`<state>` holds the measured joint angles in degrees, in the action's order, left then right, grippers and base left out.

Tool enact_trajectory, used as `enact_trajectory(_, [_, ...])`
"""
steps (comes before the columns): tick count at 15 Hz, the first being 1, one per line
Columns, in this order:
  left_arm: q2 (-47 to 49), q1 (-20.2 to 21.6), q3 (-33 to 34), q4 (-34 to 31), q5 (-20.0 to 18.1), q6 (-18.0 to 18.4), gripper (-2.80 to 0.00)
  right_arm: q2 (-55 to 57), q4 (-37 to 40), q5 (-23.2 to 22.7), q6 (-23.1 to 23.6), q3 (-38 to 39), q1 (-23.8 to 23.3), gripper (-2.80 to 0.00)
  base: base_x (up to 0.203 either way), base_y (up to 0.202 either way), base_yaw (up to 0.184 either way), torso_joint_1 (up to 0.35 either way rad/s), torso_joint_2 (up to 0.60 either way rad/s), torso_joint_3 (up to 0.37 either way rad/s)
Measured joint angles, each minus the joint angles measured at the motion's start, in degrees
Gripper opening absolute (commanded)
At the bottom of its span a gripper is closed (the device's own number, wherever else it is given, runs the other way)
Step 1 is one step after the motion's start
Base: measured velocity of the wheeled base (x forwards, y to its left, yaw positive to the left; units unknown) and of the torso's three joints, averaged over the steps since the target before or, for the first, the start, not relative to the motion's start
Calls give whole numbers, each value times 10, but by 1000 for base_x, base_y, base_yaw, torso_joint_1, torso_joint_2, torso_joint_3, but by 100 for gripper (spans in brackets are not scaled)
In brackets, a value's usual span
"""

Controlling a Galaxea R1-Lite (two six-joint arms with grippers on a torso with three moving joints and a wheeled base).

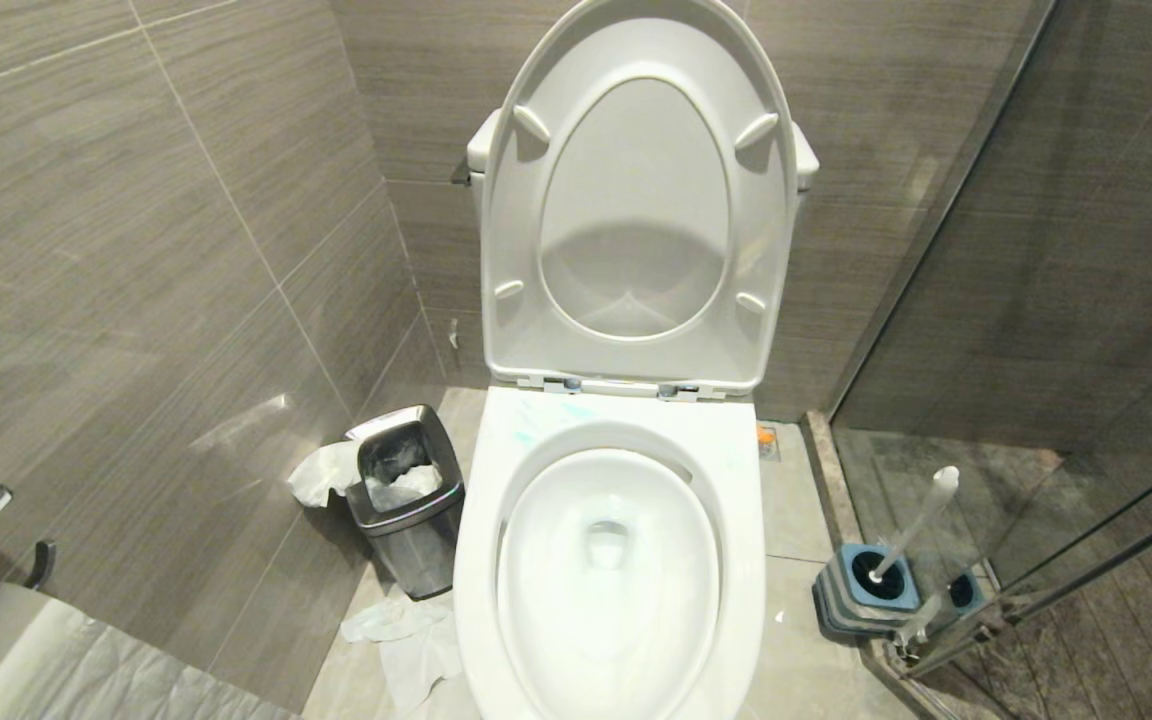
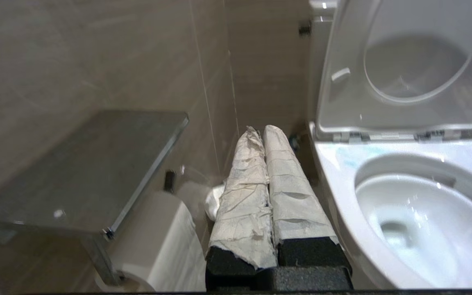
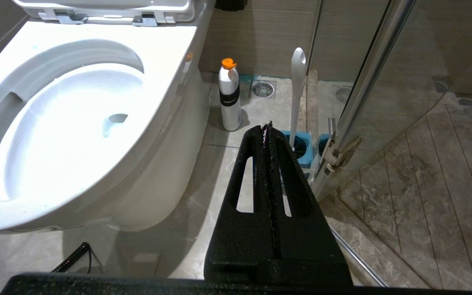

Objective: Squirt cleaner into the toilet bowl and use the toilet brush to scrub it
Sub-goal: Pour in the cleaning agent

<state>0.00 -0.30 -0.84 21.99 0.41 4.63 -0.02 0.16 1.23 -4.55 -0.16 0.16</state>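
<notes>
- The room is a small bathroom with grey-brown tiled walls, a pale stone floor [image 1: 796,500] and a glass shower partition [image 1: 1086,330] on the robot's right.
- The toilet bowl [image 1: 608,560] stands in the middle of the head view, seat and lid [image 1: 636,200] raised upright against the wall.
- Faint teal-blue smears of the cleaner [image 1: 536,425] mark the rim at the back left, near the hinges; the water in the bowl looks pale.
- The toilet brush [image 1: 921,520] stands in its blue square holder [image 1: 871,592] on the floor to the right of the bowl, just beside the glass partition, its white handle leaning.
- In the right wrist view a white bottle with an orange cap [image 3: 229,96] stands on the floor between the bowl and the brush, near a floor drain [image 3: 263,88].
- A small steel waste bin [image 1: 406,500] holding crumpled tissue sits left of the bowl, with more tissue [image 1: 406,640] on the floor beside it.
- The left end effector [image 2: 265,130], its fingers wrapped in white paper, is closed with the fingers pressed together and holds nothing; it points at the gap between the wall and the bowl, above a toilet paper roll [image 2: 166,241] under a metal shelf [image 2: 96,164].
- The right end effector [image 3: 266,125] is closed as well, empty, and points toward the brush holder.
</notes>
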Motion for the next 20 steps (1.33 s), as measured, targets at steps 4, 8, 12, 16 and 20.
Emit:
enact_trajectory(4, [0, 1, 7, -52, 0, 8, -280, 0, 0, 0, 0, 0, 0, -280, 0, 0, 0, 0, 0, 0])
enact_trajectory(8, [0, 0, 8, -144, -2, 26, -280, 0, 0, 0, 0, 0, 0, -280, 0, 0, 0, 0, 0, 0])
enact_trajectory(12, [0, 0, 8, -232, -20, 27, -280, 0, 0, 0, 0, 0, 0, -280, 0, 0, 0, 0, 0, 0])
enact_trajectory(16, [0, 0, 5, -238, -31, 8, -280, 0, 0, 0, 0, 0, 0, -280, 0, 0, 0, 0, 0, 0])
enact_trajectory(20, [0, 0, 6, -234, -19, -31, -280, 0, 0, 0, 0, 0, 0, -280, 0, 0, 0, 0, 0, 0])
